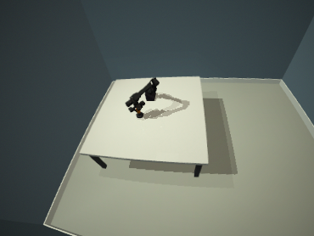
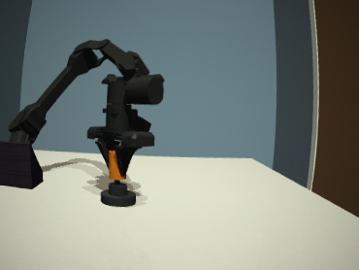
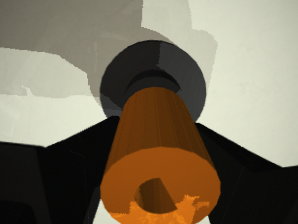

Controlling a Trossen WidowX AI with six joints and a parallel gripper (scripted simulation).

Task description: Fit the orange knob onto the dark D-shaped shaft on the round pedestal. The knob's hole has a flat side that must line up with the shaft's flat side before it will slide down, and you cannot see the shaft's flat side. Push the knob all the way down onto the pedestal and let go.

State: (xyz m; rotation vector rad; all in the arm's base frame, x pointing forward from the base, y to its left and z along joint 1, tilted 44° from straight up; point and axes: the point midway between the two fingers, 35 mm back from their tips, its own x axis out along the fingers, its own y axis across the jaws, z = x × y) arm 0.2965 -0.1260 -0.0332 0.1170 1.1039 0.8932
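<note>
The orange knob (image 2: 114,165) (image 3: 159,117) (image 1: 138,111) is upright between the fingers of my gripper (image 2: 116,171) (image 3: 155,126), which is shut on it. The knob's top faces the wrist camera and shows its D-shaped hole (image 3: 154,195), with the flat side toward the right of that view. The round dark pedestal (image 2: 118,198) (image 3: 187,67) (image 1: 139,115) stands on the table below the knob. In the exterior view a short piece of the dark shaft (image 2: 116,182) shows between the knob's lower end and the pedestal. The knob is above the pedestal, not touching it. The shaft's flat side is hidden.
The white table (image 1: 170,140) (image 2: 243,219) carries the arm's dark base (image 2: 19,165) (image 1: 150,97), at the left in the exterior view. The arm arches over from the base to the pedestal. Shadows lie on the table around the pedestal.
</note>
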